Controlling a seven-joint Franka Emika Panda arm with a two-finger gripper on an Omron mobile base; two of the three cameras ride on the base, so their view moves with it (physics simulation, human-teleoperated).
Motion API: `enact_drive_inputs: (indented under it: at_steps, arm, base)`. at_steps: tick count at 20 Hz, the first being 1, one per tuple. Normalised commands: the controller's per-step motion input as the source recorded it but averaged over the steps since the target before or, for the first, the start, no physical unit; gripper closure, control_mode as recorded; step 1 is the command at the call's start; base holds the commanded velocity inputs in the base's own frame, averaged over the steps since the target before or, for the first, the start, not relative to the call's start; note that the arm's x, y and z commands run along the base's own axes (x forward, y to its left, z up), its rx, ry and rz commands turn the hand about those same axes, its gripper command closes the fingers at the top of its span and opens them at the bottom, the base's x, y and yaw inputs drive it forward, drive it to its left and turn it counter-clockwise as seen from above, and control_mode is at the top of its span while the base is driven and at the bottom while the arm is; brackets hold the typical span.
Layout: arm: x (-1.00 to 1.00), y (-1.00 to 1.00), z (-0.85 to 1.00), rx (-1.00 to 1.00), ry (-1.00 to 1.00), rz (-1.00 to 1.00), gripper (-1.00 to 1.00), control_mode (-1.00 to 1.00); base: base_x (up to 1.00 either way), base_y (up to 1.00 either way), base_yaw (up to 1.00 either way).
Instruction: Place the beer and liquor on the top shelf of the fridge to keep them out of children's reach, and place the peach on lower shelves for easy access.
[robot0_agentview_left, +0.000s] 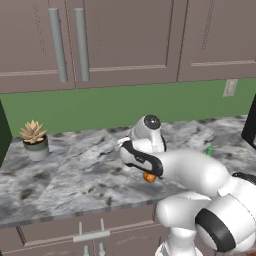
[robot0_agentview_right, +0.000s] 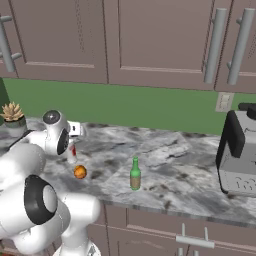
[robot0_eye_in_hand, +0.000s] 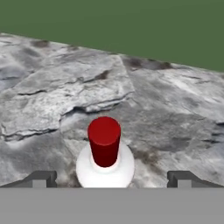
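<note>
liquor: we've got the white bottle with the red cap (robot0_eye_in_hand: 104, 141) standing upright on the marble table (robot0_eye_in_hand: 175, 109), so its long axis runs straight up, and in the hand view we look down on the cap and shoulders

jaws: spread wide, holding nothing; gripper (robot0_eye_in_hand: 111, 179) has one tip (robot0_eye_in_hand: 41, 178) on each side of the bottle with a clear gap both ways, no contact that we can see

key relation: the liquor sits dead centre between the tips and a bit ahead of them along the reach, so we reckon the next move is just pushing forward and down onto the neck or body, then squeezing. No sideways fix needed by the look of it

beer: green bottle (robot0_agentview_right: 135, 174) upright near the front edge of the table, well apart from the hand, off to the robot's right

peach: small orange fruit (robot0_agentview_right: 80, 172) on the table just beside the liquor (robot0_agentview_right: 73, 152), between it and the beer; in the left base view it peeks out (robot0_agentview_left: 149, 177) under the forearm

watch out: peach is close enough that a sloppy approach might nudge it, we think

other stuff: potted succulent (robot0_agentview_left: 34, 139) far left, grey-and-black coffee machine far right, both well clear
</note>
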Motion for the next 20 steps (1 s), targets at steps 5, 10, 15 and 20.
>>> enact_drive_inputs:
  at_steps: [5,10,15,20]
  arm:
    - [0.09,0.21,-0.11,0.0,0.0,0.0,-1.0,-1.0]
    - [0.1,0.06,-0.12,0.0,0.0,0.0,-1.0,-1.0]
    - [0.08,0.0,-0.13,0.0,0.0,0.0,-1.0,-1.0]
    - [0.09,0.0,-0.11,0.0,0.0,0.0,-1.0,-1.0]
  base:
    - [0.0,0.0,0.0]
    - [0.0,0.0,0.0]
    - [0.0,0.0,0.0]
    - [0.0,0.0,0.0]
